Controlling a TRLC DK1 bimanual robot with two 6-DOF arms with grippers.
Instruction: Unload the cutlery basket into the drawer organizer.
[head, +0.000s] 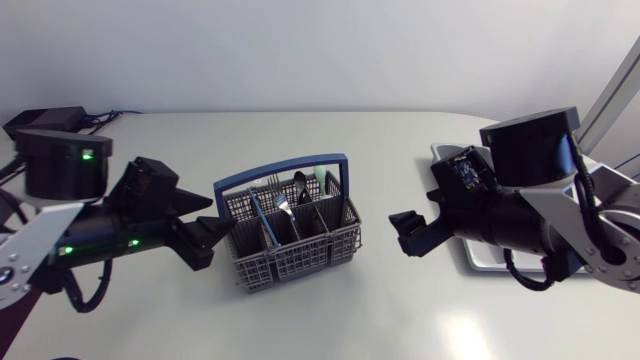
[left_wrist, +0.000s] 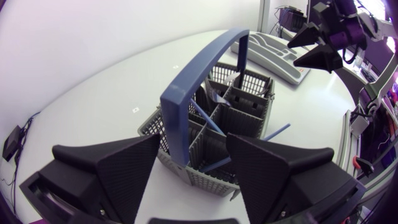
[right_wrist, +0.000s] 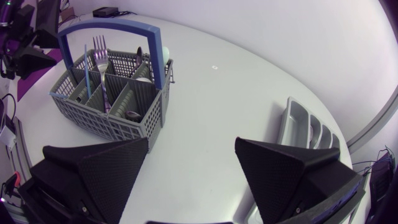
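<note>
Directly ahead of my left gripper (head: 210, 232), fingers spread and empty, stands the cutlery basket (head: 300, 255), its long axis running away from it. My right gripper (head: 410, 232), likewise spread, sits farther off, beside the drawer organizer (right_wrist: 305, 127).

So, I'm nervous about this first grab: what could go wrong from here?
The blue handle arches over the cutlery, so a pincer coming down may catch it. The open left pincer sits close to the basket and might shove it. The right arm covers part of the organizer, possibly blocking placement.
</note>
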